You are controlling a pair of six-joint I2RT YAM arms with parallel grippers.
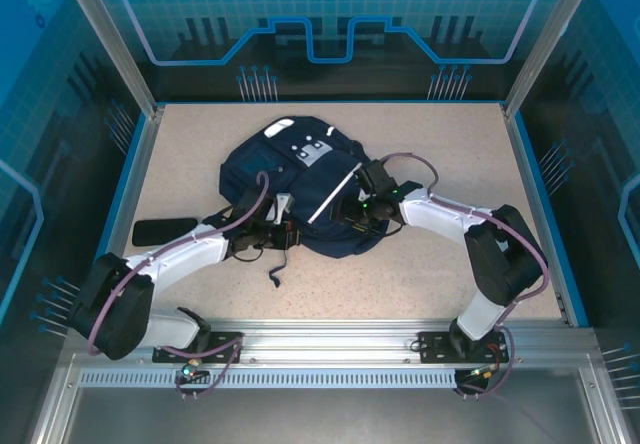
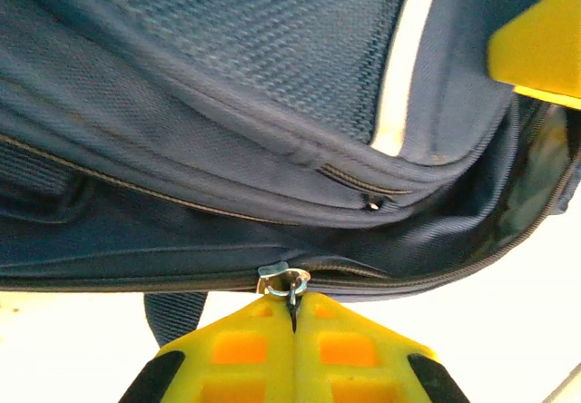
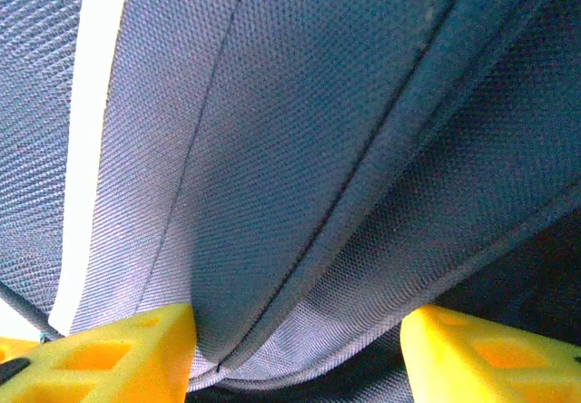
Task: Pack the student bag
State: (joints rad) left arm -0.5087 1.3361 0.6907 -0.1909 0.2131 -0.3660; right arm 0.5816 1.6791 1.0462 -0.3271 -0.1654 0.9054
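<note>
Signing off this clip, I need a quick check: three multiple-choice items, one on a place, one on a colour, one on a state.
1. Relative to the backpack, where is the flat dark item? A) on top B) to its right C) on the table, to its left
2. The backpack's long stripe is: A) white B) red C) green
3. The left gripper is: A) wide open B) shut on the zipper pull C) holding a pen
Key: 1 C, it lies on bare tabletop; 2 A, white against navy fabric; 3 B, its yellow fingers meet on the metal pull.
</note>
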